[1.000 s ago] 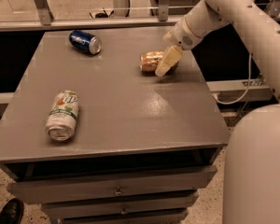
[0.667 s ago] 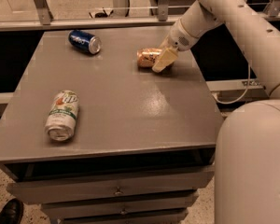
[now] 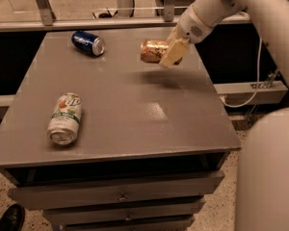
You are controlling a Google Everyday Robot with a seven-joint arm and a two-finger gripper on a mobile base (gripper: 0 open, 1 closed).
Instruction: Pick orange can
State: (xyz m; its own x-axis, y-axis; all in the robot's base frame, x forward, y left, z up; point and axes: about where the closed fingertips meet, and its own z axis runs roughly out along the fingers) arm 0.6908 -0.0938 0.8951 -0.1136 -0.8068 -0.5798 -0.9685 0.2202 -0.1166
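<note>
- Seemingly a robotics lab or test room: a plain grey metal tabletop (image 3: 135, 114) sits on a cabinet of drawers (image 3: 120, 195).
- The floor (image 3: 216, 220) is hard and speckled, bare metal frame legs (image 3: 41, 4) stand behind, and a loose cable (image 3: 258, 66) hangs at the right.
- A white robot arm (image 3: 260, 8) reaches in from the right; its claw (image 3: 169, 56) grips an orange can (image 3: 151, 51) above the tabletop's far right part.
- A dark shoe (image 3: 8, 219) shows at lower left.
</note>
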